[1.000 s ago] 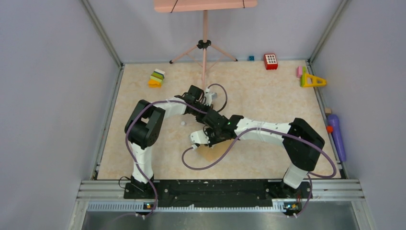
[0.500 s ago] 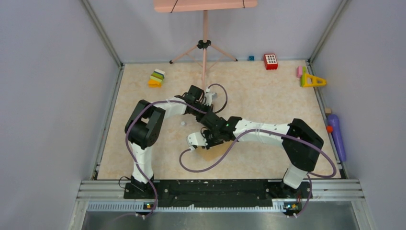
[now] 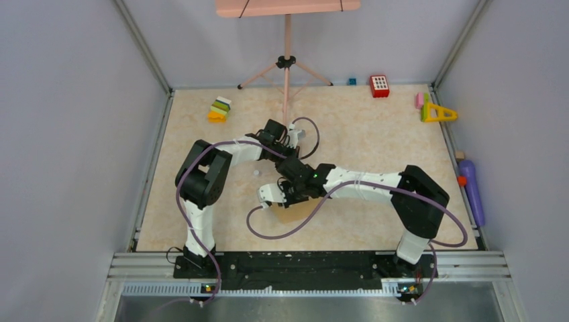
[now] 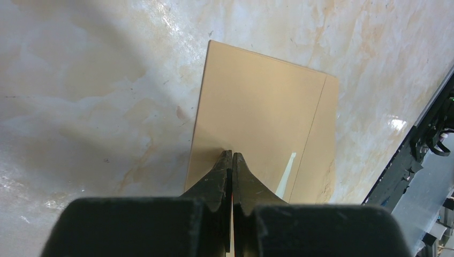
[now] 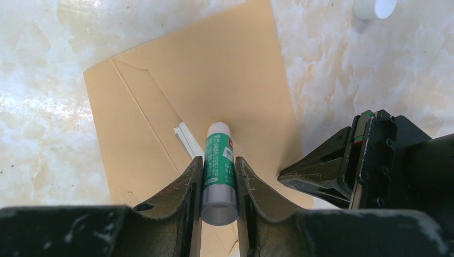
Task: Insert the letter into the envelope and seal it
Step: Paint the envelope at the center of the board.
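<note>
I have my right claw (image 5: 218, 160) clamped on a green glue stick (image 5: 219, 152) over the envelope (image 5: 225, 75), lying flat mid-way across the table (image 3: 376, 127) toward its near edge, left claw (image 4: 232, 158) closed together at its edge, a sliver of the letter (image 4: 286, 174) showing

The envelope (image 5: 214, 69) is brown paper. It looks smooth and dull, with no shine. A thin strip of the letter (image 5: 183, 135) peeks out of it. It is pale paper and dull too. The glue stick (image 5: 218, 147) is smooth plastic, and its green and white label shines a little. A white cap (image 5: 375, 7) looks like smooth plastic. The fingers (image 5: 184, 187) of the right gripper (image 5: 218, 160) are black plastic, dull and a bit scratched. The left gripper (image 4: 232, 156) is dull black plastic too. The table (image 4: 80, 80) looks like cream stone, smooth and shiny with bright glints. The rail (image 3: 308, 265) at the near edge is grey metal.
</note>
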Action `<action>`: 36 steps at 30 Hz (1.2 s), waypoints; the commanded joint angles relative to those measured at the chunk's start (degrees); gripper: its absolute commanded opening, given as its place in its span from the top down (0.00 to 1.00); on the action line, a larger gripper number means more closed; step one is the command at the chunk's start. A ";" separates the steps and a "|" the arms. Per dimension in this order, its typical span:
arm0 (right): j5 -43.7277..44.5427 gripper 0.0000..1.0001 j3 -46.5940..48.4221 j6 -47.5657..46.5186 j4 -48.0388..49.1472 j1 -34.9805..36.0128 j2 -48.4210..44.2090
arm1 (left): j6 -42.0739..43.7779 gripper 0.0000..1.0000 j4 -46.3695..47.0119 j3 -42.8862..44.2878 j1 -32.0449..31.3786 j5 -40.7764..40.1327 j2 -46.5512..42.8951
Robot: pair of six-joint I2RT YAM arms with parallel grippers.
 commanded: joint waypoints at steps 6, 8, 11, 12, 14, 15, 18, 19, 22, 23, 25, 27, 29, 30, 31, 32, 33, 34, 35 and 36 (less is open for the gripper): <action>4.02 1.00 1.68 1.18 3.39 0.88 1.58 | 3.65 1.00 -1.79 -1.60 -1.05 -9.05 4.99; 4.94 1.00 1.15 0.98 3.50 0.95 1.44 | 3.61 1.00 -1.79 -1.60 -1.06 -9.10 4.99; 5.71 1.00 0.73 0.78 3.15 0.51 1.28 | 3.72 1.00 -1.79 -1.55 -1.04 -9.05 4.99; 5.71 1.00 0.76 0.73 2.88 0.31 1.26 | 3.74 1.00 -1.79 -1.54 -1.10 -9.05 4.99; 5.71 1.00 0.58 0.77 2.41 -0.30 0.98 | 3.72 1.00 -1.84 -1.60 -1.11 -9.05 4.99; 5.71 1.00 0.55 0.77 2.17 -0.56 0.86 | 3.74 1.00 -1.85 -1.58 -1.16 -9.05 4.99; 5.54 1.00 -0.15 0.69 1.89 -1.32 0.15 | 3.67 1.00 -1.84 -1.58 -1.16 -9.09 4.95; 5.54 1.00 -0.40 0.56 1.79 -1.39 -0.06 | 3.72 1.00 -1.87 -1.61 -1.12 -9.05 4.99; 5.54 1.00 -0.83 0.45 1.25 -2.08 -0.30 | 3.78 1.00 -1.92 -1.59 -1.13 -9.05 4.99; 5.60 1.00 -1.00 0.43 1.15 -2.25 -0.31 | 3.82 1.00 -1.88 -1.57 -1.18 -9.06 4.99; 5.63 1.00 -1.33 0.38 1.14 -2.88 -0.40 | 3.77 1.00 -1.88 -1.56 -1.20 -9.11 4.98; 5.63 1.00 -1.67 0.34 1.05 -3.31 -0.69 | 3.86 1.00 -1.88 -1.55 -1.27 -9.14 4.92; 5.63 1.00 -1.86 0.34 0.94 -3.66 -1.01 | 3.92 1.00 -1.88 -1.55 -1.28 -9.18 4.91; 5.63 1.00 -1.88 0.34 0.99 -3.81 -1.25 | 3.92 1.00 -1.90 -1.57 -1.25 -9.22 4.91; 5.70 1.00 -1.97 0.29 0.99 -4.01 -1.50 | 3.89 1.00 -1.88 -1.55 -1.28 -9.23 4.82; 5.71 1.00 -1.98 0.25 0.94 -4.23 -1.73 | 3.88 1.00 -1.89 -1.54 -1.27 -9.23 4.82; 5.71 1.00 -2.01 0.25 0.81 -4.47 -1.94 | 3.87 1.00 -1.88 -1.62 -1.29 -9.23 4.82; 5.71 1.00 -2.13 0.25 0.73 -4.61 -2.17 | 3.89 1.00 -1.88 -1.55 -1.27 -9.17 4.82; 5.71 1.00 -2.23 0.25 0.68 -4.80 -2.36 | 3.85 1.00 -1.88 -1.57 -1.29 -9.29 4.74; 5.73 1.00 -2.38 0.25 0.59 -4.93 -2.54 | 3.94 1.00 -1.88 -1.61 -1.31 -9.31 4.73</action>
